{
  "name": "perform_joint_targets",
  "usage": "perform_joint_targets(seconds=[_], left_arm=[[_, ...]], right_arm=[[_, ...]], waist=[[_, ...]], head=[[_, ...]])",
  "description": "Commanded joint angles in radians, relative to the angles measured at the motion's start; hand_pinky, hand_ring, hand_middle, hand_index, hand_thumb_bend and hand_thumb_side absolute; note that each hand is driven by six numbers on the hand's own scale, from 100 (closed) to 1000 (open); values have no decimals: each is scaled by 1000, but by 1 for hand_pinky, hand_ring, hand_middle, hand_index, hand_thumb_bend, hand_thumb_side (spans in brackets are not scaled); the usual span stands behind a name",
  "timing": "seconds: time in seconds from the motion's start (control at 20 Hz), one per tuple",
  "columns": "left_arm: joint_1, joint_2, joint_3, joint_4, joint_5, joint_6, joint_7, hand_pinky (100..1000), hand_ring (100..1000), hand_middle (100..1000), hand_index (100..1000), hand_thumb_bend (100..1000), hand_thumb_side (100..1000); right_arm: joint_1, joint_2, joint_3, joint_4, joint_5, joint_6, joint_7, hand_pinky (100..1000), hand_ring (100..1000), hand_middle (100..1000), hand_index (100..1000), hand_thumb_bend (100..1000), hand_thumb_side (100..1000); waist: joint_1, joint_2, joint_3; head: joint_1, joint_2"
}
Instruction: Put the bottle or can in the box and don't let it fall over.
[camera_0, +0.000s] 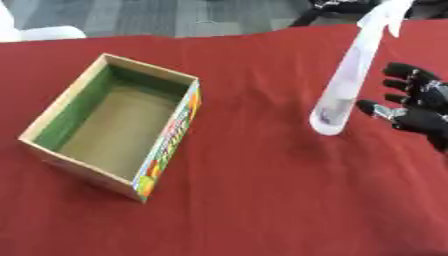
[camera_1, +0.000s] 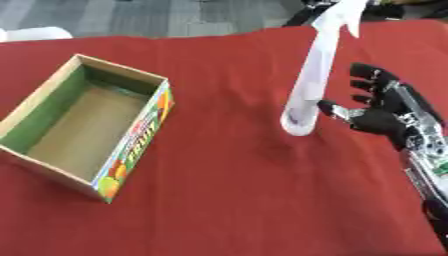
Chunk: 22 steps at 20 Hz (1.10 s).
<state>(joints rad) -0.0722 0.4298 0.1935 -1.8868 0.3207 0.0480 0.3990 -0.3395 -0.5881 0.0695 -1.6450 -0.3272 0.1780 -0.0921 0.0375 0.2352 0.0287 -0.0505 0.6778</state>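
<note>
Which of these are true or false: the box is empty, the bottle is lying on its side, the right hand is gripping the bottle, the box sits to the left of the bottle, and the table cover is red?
1. The box is empty. True.
2. The bottle lies on its side. False: it stands upright on the red cloth.
3. The right hand grips the bottle. False: it is open beside the bottle, fingers spread, thumb near its base.
4. The box sits left of the bottle. True.
5. The table cover is red. True.
</note>
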Motion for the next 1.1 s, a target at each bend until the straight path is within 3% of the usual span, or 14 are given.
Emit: perform_joint_targets(seconds=[0.05,0.7,1.1], left_arm=[[-8,11,0,-14,3,0,-6,813,799,786,838,397,765],[-12,6,-4,-12,5,2,-9,813,799,787,837,396,767],[-12,4,-6,-12,6,3,-10,813,799,787,836,397,767]], right_arm=[[-29,-8,-2,27,-13,-11,1,909,945,898,907,569,129],[-91,27,22,87,-31,-31,30,907,943,896,906,573,134],[-120,40,34,120,-44,-26,36,906,941,895,904,576,131]], waist=[[0,-11,2],[5,-7,7],[8,-3,10]], head=[[-3,-15],[-17,-49],[-24,-34]])
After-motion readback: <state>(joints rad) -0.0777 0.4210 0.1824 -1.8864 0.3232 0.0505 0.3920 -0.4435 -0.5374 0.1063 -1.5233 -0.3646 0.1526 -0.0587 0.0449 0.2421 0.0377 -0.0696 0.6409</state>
